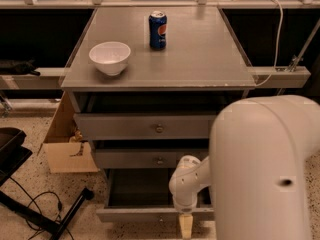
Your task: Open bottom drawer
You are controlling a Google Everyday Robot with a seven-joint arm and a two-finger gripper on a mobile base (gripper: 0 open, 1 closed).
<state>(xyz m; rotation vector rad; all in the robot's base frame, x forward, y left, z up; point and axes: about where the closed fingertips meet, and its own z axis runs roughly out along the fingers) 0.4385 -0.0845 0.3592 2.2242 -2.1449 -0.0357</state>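
The gripper (185, 226) hangs low at the frame's bottom edge, below a white wrist joint, right at the front panel of the bottom drawer (129, 214) and just right of its centre; whether it is clenched or released cannot be told. That drawer stands pulled out from the cabinet with its dark inside exposed, beneath the middle drawer (130, 159) and the top drawer (120, 126). The bulky white arm (267, 169) fills the right foreground, while a white bowl (110, 57) and a blue can (158, 30) stand apart on the grey cabinet top (205, 54), and a cardboard box (65, 149) sits on the floor to the left.
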